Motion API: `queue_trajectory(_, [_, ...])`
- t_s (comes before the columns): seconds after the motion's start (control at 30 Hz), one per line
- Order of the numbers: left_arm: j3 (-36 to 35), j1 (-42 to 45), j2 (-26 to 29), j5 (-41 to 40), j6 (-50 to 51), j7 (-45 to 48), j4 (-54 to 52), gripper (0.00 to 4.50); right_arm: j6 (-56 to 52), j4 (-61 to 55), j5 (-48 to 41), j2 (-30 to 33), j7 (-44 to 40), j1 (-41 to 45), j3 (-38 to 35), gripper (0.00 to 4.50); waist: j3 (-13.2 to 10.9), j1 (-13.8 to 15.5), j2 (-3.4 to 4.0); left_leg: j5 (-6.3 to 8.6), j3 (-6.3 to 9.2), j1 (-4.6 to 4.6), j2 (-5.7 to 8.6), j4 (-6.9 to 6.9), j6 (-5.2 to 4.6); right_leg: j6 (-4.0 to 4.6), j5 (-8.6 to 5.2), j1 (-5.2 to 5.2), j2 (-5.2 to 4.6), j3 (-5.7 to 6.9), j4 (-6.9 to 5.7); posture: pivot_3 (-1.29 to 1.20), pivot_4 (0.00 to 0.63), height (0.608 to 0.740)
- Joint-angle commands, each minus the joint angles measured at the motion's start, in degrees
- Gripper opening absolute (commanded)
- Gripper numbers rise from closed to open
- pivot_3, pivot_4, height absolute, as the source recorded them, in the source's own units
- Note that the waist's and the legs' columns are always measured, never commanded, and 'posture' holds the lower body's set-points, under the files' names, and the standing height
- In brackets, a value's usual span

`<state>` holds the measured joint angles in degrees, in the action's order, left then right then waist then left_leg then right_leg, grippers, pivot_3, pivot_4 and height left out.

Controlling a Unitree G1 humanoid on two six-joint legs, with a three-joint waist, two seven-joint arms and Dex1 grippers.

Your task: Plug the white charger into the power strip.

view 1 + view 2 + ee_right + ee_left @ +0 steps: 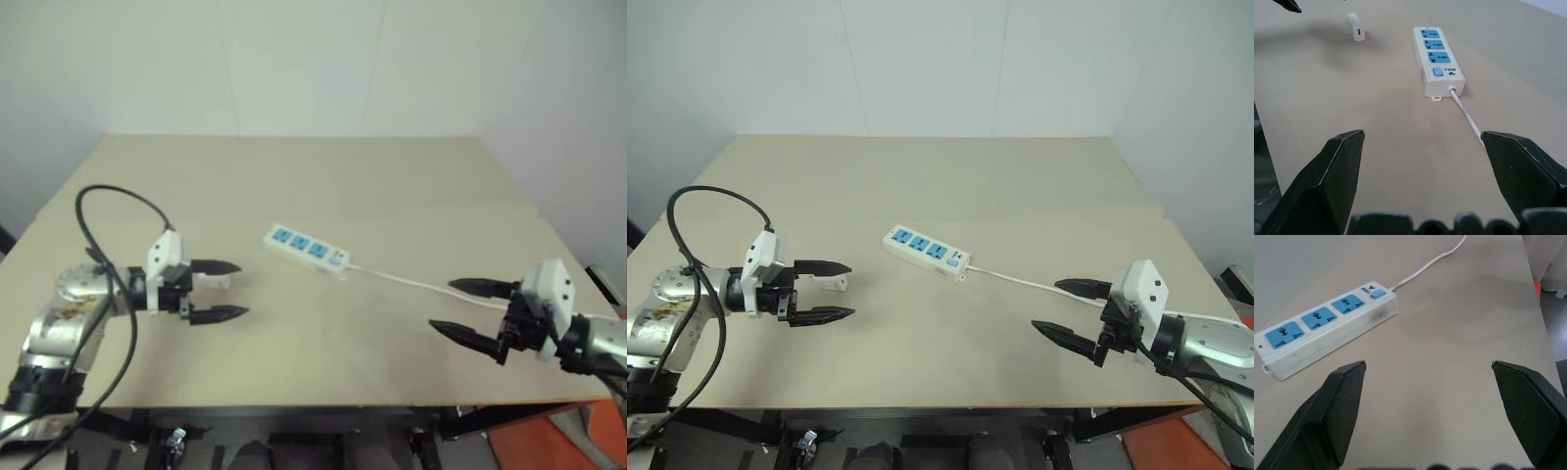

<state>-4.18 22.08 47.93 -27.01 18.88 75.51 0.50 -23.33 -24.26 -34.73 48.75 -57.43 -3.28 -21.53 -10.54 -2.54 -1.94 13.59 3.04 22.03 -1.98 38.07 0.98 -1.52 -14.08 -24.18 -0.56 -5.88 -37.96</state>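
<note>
The white charger [835,284] lies partly behind the left gripper's [830,291] upper finger, so its shape cannot be made out from the head; the power strip's cord [411,283] disappears behind the right gripper [465,311]; the lettering by the strip's switch [1437,72] is too small to read.

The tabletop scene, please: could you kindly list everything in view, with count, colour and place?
Long rectangular power strip: one, white with three blue socket faces, mid-table, all sockets unoccupied.
Thin cord: one, white, running from the strip's switch end toward the right gripper.
Small cube-shaped charger: one, white, lying on the table by the left gripper, apart from the strip.
Flat table: one, beige, under everything.
Left gripper: black fingers, open, holding nothing.
Right gripper: black fingers, open, holding nothing.
</note>
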Motion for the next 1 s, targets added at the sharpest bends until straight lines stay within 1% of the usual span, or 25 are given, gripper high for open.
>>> queue_trajectory(0.03, [-0.6,0.6,0.3,0.1,-0.9,-0.2,-0.9,4.5,2.0,-1.1,0.3,0.0,-0.1,0.1,-1.1,4.46,0.0,0.0,0.0,0.0,0.0,0.0,0.0,0.0,0.0,0.0,0.0,0.0,0.0,0.0,0.0,0.0,0.15,0.74])
queue_trajectory(0.2, [-0.8,3.2,0.2,-1.6,0.7,0.6,-1.3,4.5,2.3,-1.3,0.7,0.2,0.2,-0.2,-1.4,4.46,0.0,0.0,0.0,0.0,0.0,0.0,0.0,0.0,0.0,0.0,0.0,0.0,0.0,0.0,0.0,0.0,0.15,0.74])
queue_trajectory(0.33, [-0.9,4.0,1.0,-0.2,-0.7,1.5,0.8,4.5,2.5,-2.1,3.2,-0.1,1.9,-0.8,0.7,4.46,0.0,0.1,0.0,0.0,-0.01,0.0,0.01,0.0,0.0,0.0,0.0,0.01,0.0,0.0,0.01,0.0,0.15,0.74])
queue_trajectory(0.43, [-1.6,3.0,0.9,-0.2,-0.6,0.7,0.9,4.5,4.2,1.9,7.3,-0.5,3.2,1.8,4.2,4.46,0.0,-0.3,-0.01,0.0,-0.01,0.0,0.0,0.0,0.0,0.0,0.0,-0.01,0.0,0.0,0.0,0.0,0.15,0.74])
queue_trajectory(0.5, [-0.8,3.2,1.0,0.5,-0.4,0.3,0.6,4.5,4.8,5.8,9.1,-0.7,3.3,5.1,6.8,4.46,0.0,-0.4,0.0,0.0,-0.01,-0.04,-0.01,0.0,0.0,0.0,0.0,0.0,0.01,0.0,-0.02,0.0,0.15,0.74])
queue_trajectory(0.53, [-0.3,3.5,1.2,0.9,-0.4,0.4,0.5,4.5,5.7,8.4,10.1,-1.0,2.9,7.4,8.3,4.46,0.0,-0.4,-0.01,0.0,-0.01,-0.05,0.0,0.0,0.0,0.0,0.0,0.01,0.01,0.0,-0.03,0.0,0.15,0.74])
queue_trajectory(0.67, [0.0,3.6,4.4,3.2,-1.9,2.3,2.6,4.5,12.3,27.9,17.5,-4.3,-1.8,24.4,18.8,4.46,0.0,-1.5,0.0,0.0,-0.03,-0.08,-0.01,0.0,0.0,0.03,0.04,0.0,0.04,-0.02,-0.02,0.0,0.15,0.74])
queue_trajectory(0.73, [-0.7,3.1,5.2,3.7,-2.4,2.0,3.0,4.5,16.2,37.8,21.0,-6.3,-3.6,31.6,22.4,4.46,0.0,-1.7,0.0,0.0,-0.03,-0.1,-0.06,-0.07,0.0,0.06,0.04,-0.03,0.09,-0.02,-0.02,0.0,0.15,0.74])
queue_trajectory(0.77, [-0.8,3.1,5.3,3.7,-2.5,1.9,3.1,4.5,17.8,41.4,22.0,-7.0,-4.2,33.8,23.3,4.46,0.0,-1.6,0.03,0.0,-0.02,-0.07,-0.07,-0.12,0.0,0.08,0.04,-0.08,0.11,-0.02,-0.02,0.0,0.15,0.74])
queue_trajectory(0.83, [-1.4,2.0,5.2,3.7,-2.6,0.7,2.0,4.5,19.7,51.9,24.6,-9.8,-5.0,41.1,25.8,4.46,-0.1,-1.5,0.04,0.0,-0.01,-0.03,-0.07,-0.16,0.0,0.45,0.25,-0.13,0.09,-0.01,-0.03,0.0,0.15,0.74])
queue_trajectory(0.9, [-1.7,0.9,4.9,3.4,-2.3,0.0,0.3,4.5,22.8,60.9,26.9,-12.6,-5.7,46.5,27.5,4.46,-0.1,-1.5,0.06,0.0,-0.02,0.05,-0.01,-0.16,0.0,0.49,0.27,-0.18,0.01,-0.01,-0.01,0.0,0.15,0.74])
queue_trajectory(1.0, [-2.4,-2.0,4.2,3.1,-1.3,-2.0,-2.9,4.5,28.0,73.3,31.1,-16.9,-3.4,52.8,29.7,4.46,-0.1,-1.6,0.05,0.0,-0.02,0.05,0.02,-0.16,0.0,0.51,0.29,-0.16,-0.06,-0.01,0.0,0.0,0.15,0.74])
